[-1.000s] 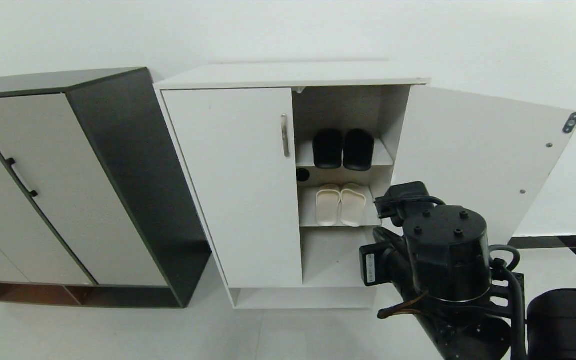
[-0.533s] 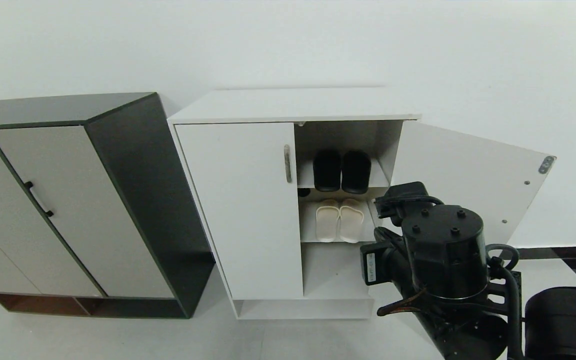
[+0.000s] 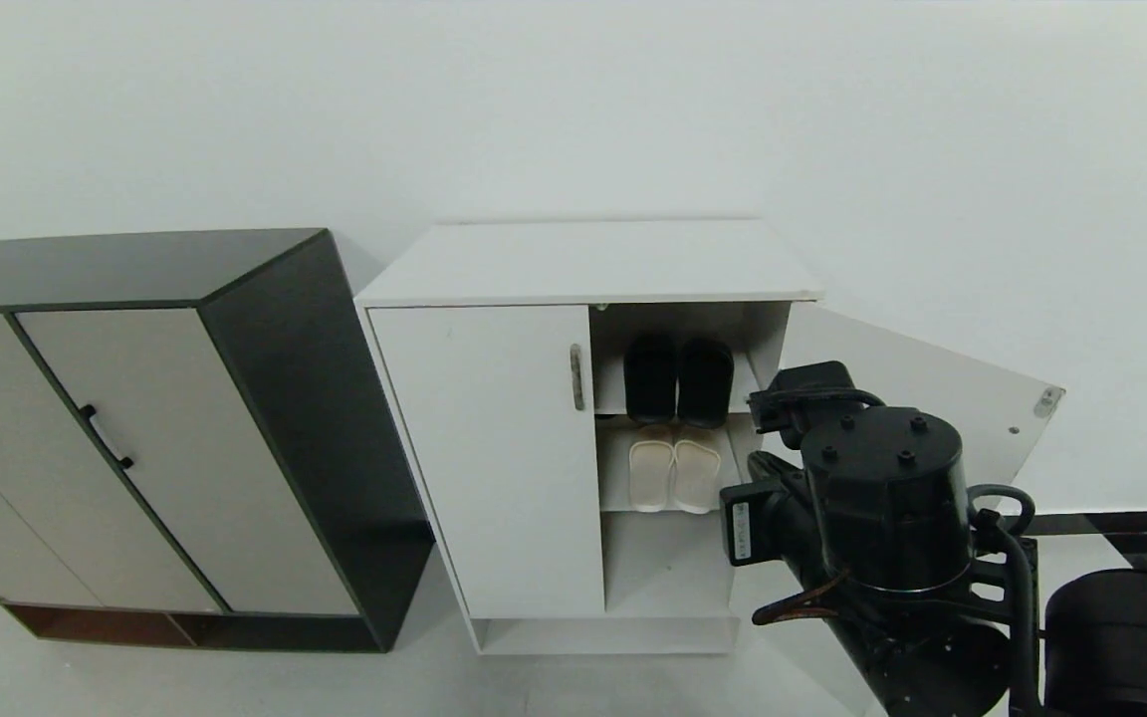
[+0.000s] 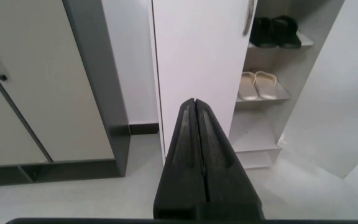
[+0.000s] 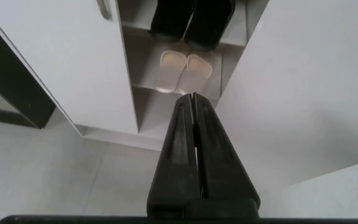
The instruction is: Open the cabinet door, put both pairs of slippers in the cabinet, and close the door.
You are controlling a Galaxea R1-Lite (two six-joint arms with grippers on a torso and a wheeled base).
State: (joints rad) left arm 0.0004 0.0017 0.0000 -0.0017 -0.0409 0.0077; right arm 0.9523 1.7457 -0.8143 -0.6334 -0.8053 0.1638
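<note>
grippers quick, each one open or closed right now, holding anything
left gripper: closed, holding nothing.
right gripper: closed, holding nothing.

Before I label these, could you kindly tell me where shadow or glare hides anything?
Head view: shadow darkens the white cabinet around the black slippers; the dark cabinet has a pale sheen on top. Right wrist view: cream slippers evenly lit.

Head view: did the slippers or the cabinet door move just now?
Only the camera moved: the whole picture shifted, and the cabinet now looks lower and smaller. The black slippers and white slippers stay on their shelves, and the right door stays open.
</note>
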